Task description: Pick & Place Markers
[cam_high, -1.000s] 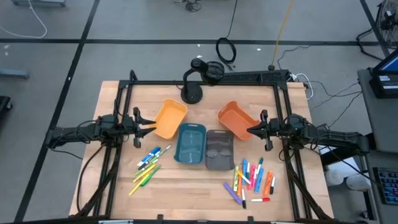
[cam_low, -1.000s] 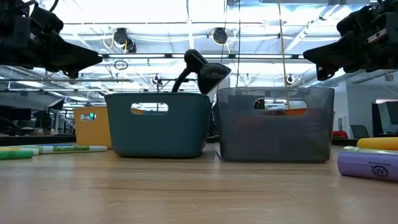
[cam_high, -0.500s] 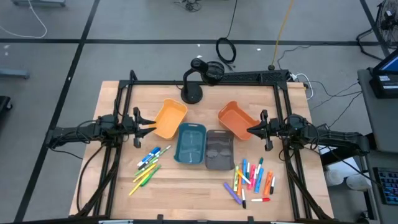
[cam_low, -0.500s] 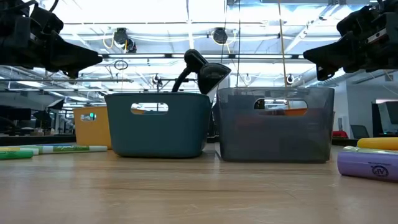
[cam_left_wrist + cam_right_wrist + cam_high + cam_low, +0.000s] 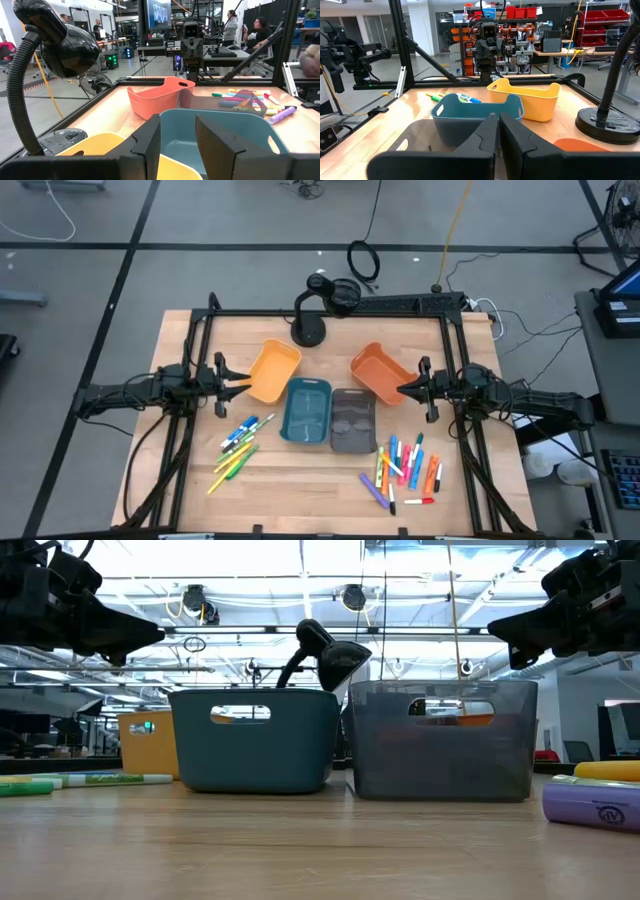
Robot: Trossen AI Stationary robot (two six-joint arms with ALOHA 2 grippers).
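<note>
Two loose heaps of markers lie flat on the wooden table: a green, yellow and blue heap (image 5: 238, 448) near the front left, and a many-coloured heap (image 5: 405, 468) near the front right. My left gripper (image 5: 240, 387) hovers level at the left, beside the yellow bin (image 5: 273, 370). It is open, and the left wrist view shows nothing in its gap (image 5: 177, 142). My right gripper (image 5: 403, 389) hovers level at the right by the orange bin (image 5: 380, 372). The right wrist view shows its fingers (image 5: 498, 132) shut on nothing. Both grippers are well above the markers.
A teal bin (image 5: 307, 411) and a grey bin (image 5: 352, 420) stand side by side at the table's middle, between the two marker heaps. A black gooseneck stand (image 5: 312, 315) rises at the far edge. A black frame runs round the table.
</note>
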